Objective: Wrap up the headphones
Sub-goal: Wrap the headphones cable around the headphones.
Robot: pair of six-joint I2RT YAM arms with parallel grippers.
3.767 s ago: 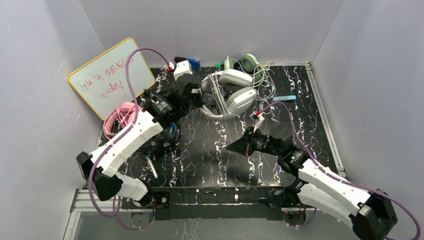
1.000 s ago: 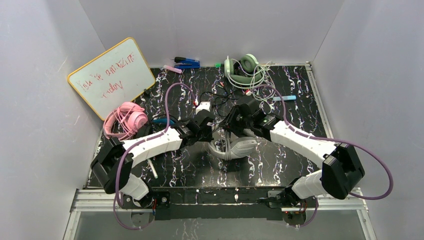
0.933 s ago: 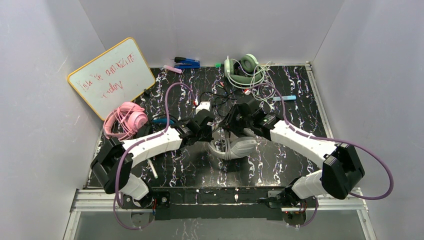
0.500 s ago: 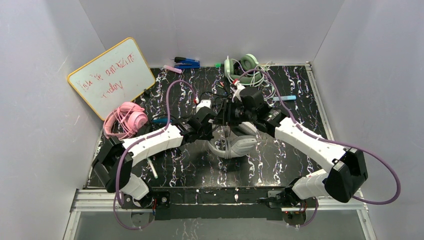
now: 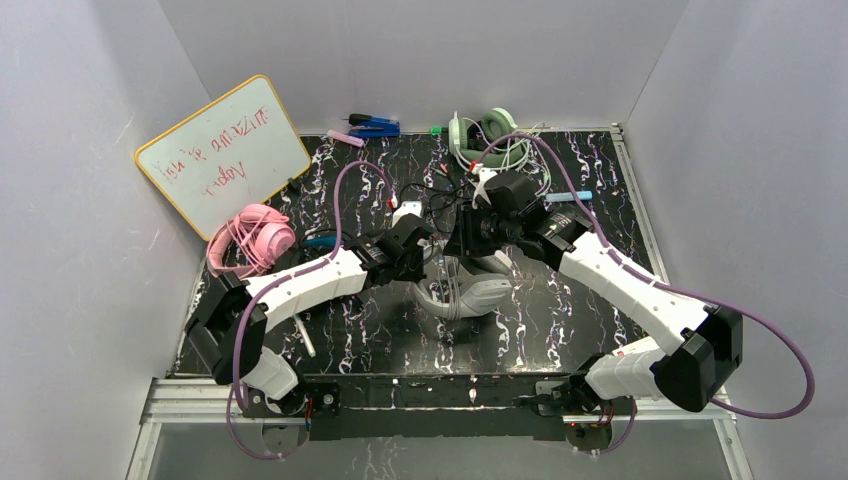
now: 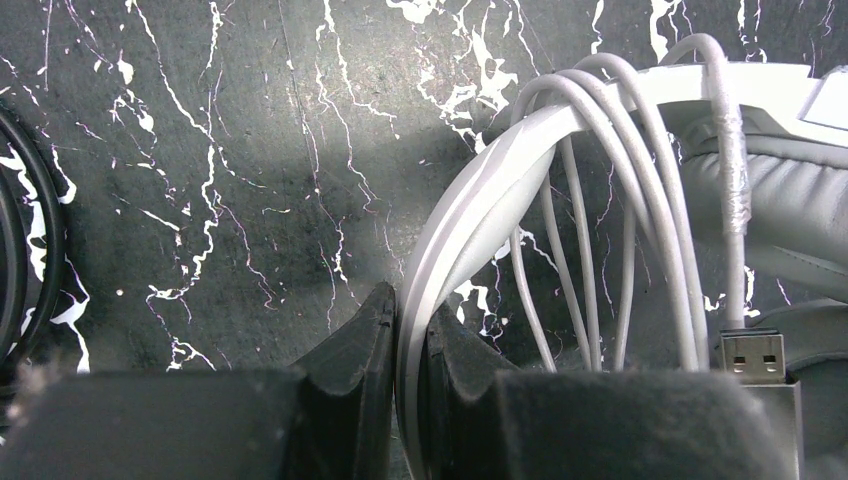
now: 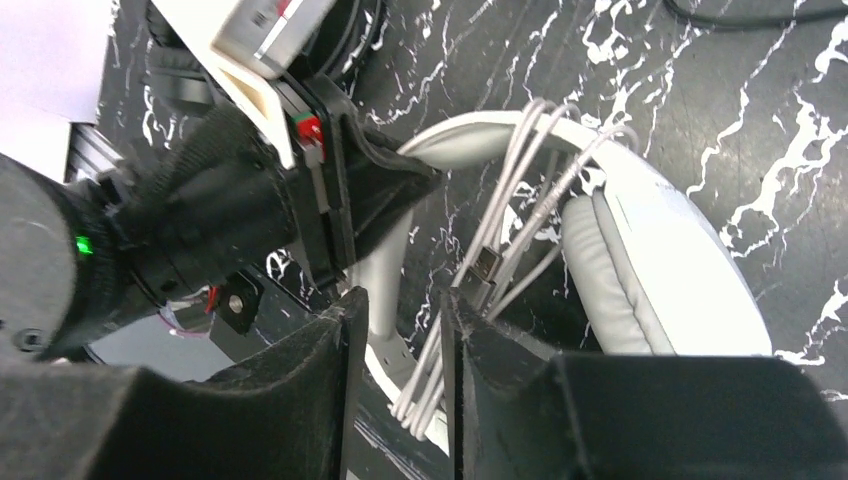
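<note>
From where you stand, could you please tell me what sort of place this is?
Likely a robot test cell: plain grey walls box in a marbled table, two arms bolted at its near edge, headphones and a whiteboard as props.

Cord-wrapped white-grey headphones beyond parted fingers

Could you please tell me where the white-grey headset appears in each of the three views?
Top external: the white-grey headset lies mid-picture.
Left wrist: it arcs from bottom centre to the upper right.
Right wrist: it fills the centre and right.
Shared landmark: the left gripper pinching its headband.
</note>
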